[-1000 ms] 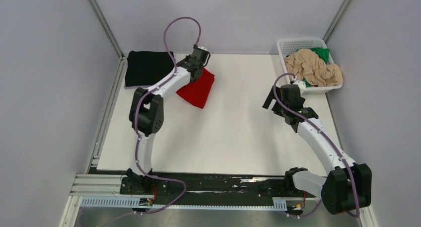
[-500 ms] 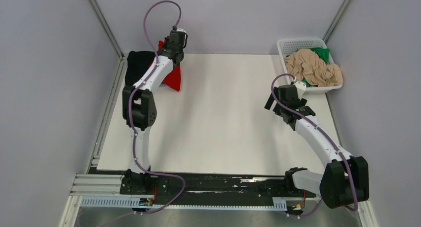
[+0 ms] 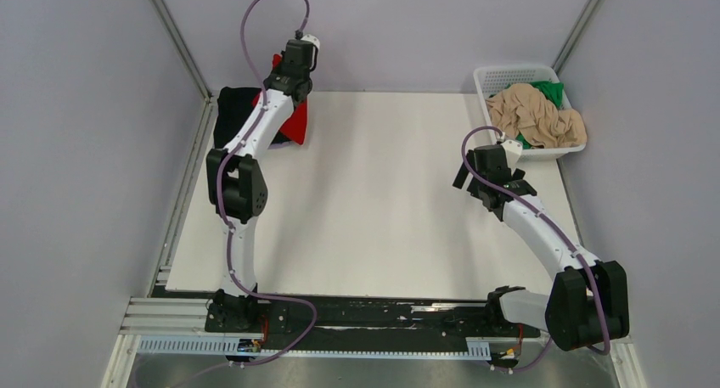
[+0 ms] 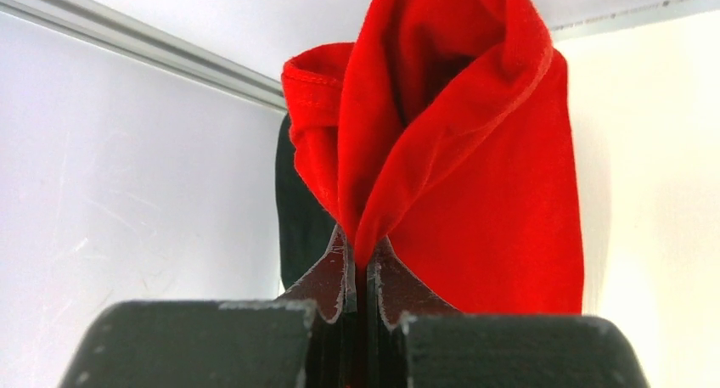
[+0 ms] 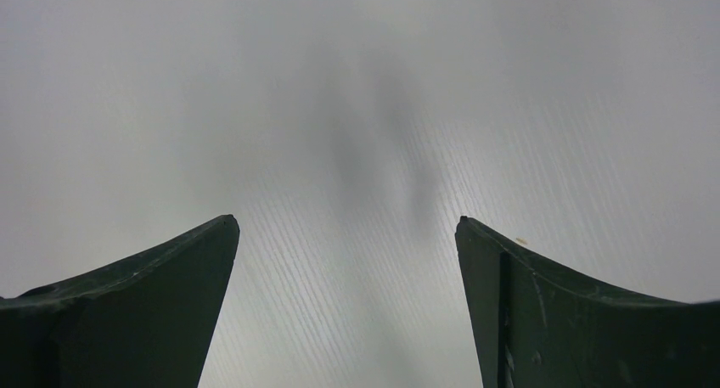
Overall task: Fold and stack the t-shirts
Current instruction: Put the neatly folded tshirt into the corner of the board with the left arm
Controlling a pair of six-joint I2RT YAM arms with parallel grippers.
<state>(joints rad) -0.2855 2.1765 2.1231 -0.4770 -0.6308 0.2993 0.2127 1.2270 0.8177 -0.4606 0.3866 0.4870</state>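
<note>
Two arms, one shirt gripped

Left gripper (image 4: 361, 265) pinches the red t-shirt (image 4: 475, 193) at upper left, beside the black t-shirt (image 3: 233, 108) — jaws pressed together on cloth. Right gripper (image 5: 346, 227) spread, holding nothing; beige t-shirt (image 3: 535, 116) and green t-shirt (image 3: 550, 91) fill the basket (image 3: 497, 75), upper right.

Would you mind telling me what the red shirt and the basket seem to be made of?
Red shirt: soft, matte woven or knit cloth, perhaps cotton. It drapes in loose folds and shows a stitched hem. The exact fibre cannot be told.
Basket: white, rigid moulded plastic by its look. Its walls are an open lattice with a smooth rim.
</note>
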